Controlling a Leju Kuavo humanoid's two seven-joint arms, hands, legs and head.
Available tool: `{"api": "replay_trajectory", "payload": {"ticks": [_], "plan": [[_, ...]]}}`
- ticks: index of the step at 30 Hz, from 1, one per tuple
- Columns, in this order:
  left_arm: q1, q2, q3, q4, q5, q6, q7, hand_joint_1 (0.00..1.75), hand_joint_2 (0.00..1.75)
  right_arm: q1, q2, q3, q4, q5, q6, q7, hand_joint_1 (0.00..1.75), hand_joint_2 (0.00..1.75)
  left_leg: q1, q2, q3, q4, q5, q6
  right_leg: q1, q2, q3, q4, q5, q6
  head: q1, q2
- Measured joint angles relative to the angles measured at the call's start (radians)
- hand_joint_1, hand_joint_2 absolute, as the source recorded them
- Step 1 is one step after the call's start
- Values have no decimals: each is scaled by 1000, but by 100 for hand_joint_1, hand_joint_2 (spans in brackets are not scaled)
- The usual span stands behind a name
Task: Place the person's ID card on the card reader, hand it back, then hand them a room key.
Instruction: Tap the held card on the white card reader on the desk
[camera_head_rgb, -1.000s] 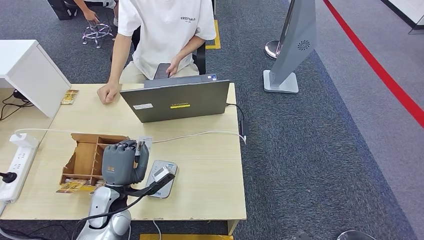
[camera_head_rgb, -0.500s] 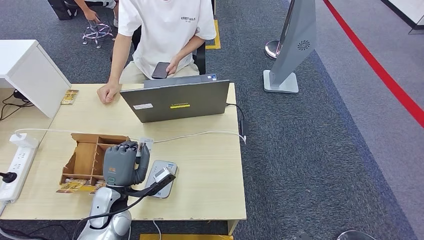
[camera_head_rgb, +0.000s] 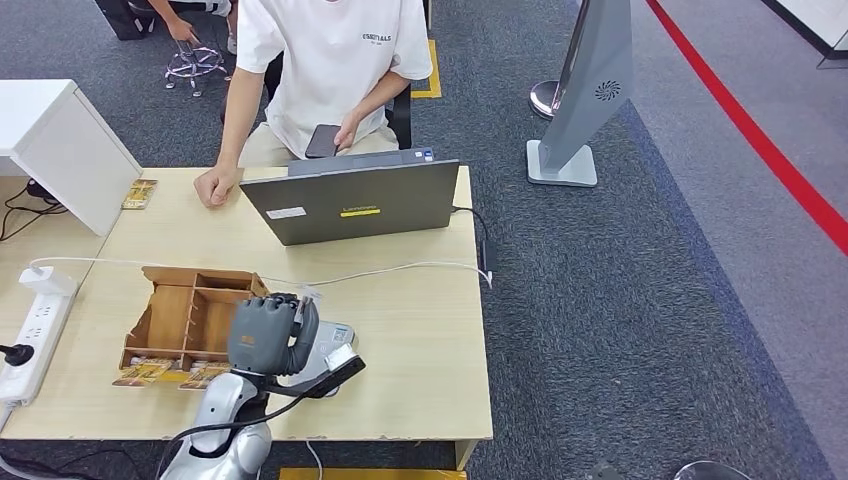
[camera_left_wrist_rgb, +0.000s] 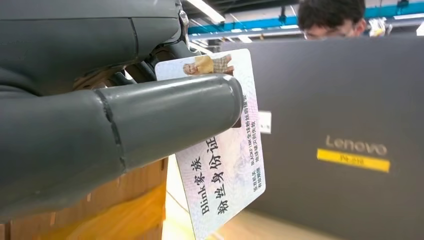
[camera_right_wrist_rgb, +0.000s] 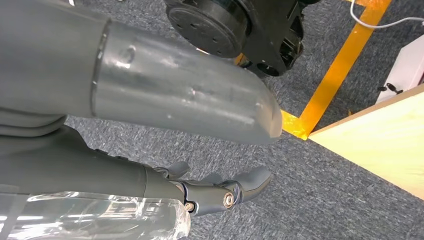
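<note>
My left hand has shifted right, from the wooden organizer to above the card reader at the surface's near edge. It pinches the ID card upright. My right hand hangs empty, fingers apart.

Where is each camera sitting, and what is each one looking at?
Head view: high on the robot, looking forward and down at the table, the laptop and the seated person; the left hand comes in from below.
Left wrist view: close behind the left hand, facing the laptop; the thumb presses on the ID card.
Right wrist view: beside the hanging right hand, facing the carpet and a table corner.
Head and left wrist views share the laptop, the person and the left hand.
</note>
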Motion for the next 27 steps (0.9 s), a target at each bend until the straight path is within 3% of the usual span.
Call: {"api": "replay_trajectory", "payload": {"ticks": [5, 27], "plan": [[-2, 7, -49, 19, -75, -73, 91, 175, 0, 0, 35, -46, 0, 45, 40, -1, 0, 0, 0, 0, 0, 0, 0, 0, 0, 0, 0, 0, 0, 0, 0, 0], [-18, 27, -99, 52, -108, -122, 158, 175, 0, -17, 140, -185, 0, 151, 133, -18, 0, 0, 0, 0, 0, 0, 0, 0, 0, 0, 0, 0, 0, 0, 0, 0]]}}
